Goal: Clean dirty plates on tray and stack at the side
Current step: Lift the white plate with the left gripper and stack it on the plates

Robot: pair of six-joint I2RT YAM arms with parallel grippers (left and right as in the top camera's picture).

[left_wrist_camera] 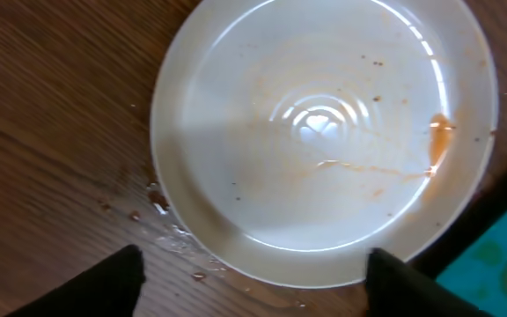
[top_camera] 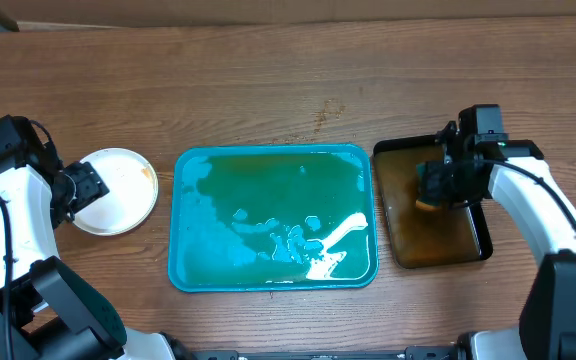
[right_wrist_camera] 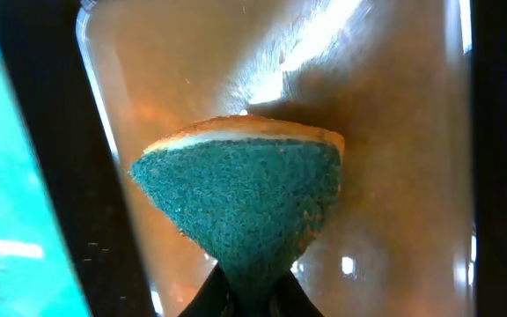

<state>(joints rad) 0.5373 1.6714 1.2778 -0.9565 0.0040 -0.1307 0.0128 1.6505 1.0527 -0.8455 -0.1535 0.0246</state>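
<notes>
On the table a plate is set left of the tray, seemingly for washing, the left gripper spread at its rim. A sponge is pinched by the right gripper over the black tray, probably for rinsing.
</notes>
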